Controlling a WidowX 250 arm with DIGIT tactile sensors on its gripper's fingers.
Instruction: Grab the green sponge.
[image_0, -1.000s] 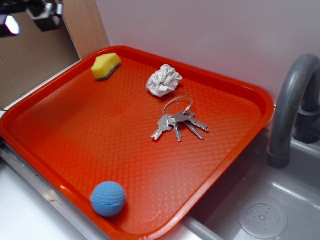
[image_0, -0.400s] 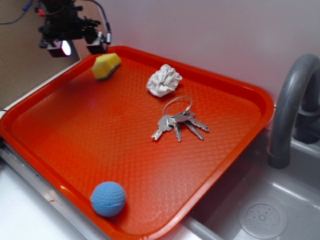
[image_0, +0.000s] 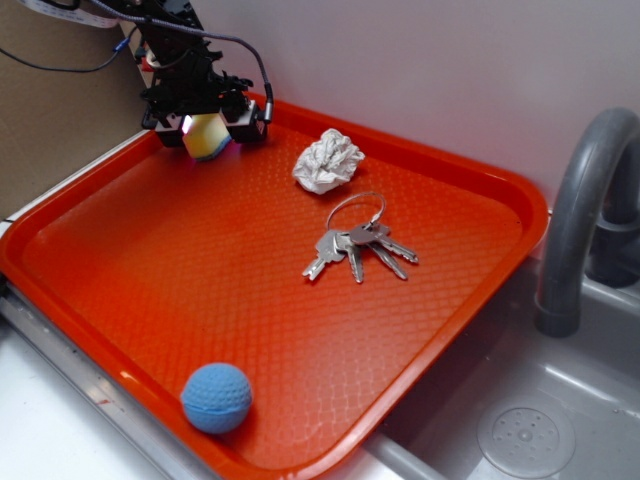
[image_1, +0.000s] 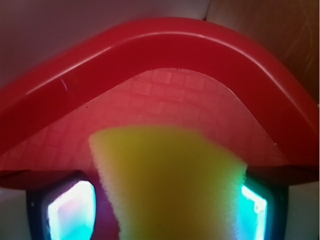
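Observation:
The green sponge (image_0: 208, 140), a yellow foam block, lies in the far left corner of the red tray (image_0: 452, 168). My gripper (image_0: 206, 128) has come down over it and stands open, one finger on each side. In the wrist view the sponge (image_1: 170, 185) fills the space between the two lit fingers (image_1: 72, 210). A small gap shows at the left finger, while the right finger (image_1: 255, 205) is at the sponge's edge. The tray's curved corner rim (image_1: 165, 45) runs just beyond. The sponge's dark layer shows along its lower edge in the exterior view.
A crumpled white paper wad (image_0: 328, 160) lies to the right of the sponge, a bunch of keys (image_0: 360, 245) mid-tray, a blue dimpled ball (image_0: 216, 397) at the near edge. A grey faucet (image_0: 575, 220) and sink (image_0: 530, 430) stand right of the tray. A white wall is close behind.
My gripper has moved from the upper left down and to the right, until its fingers straddle the sponge. The sponge and the other things have stayed in place.

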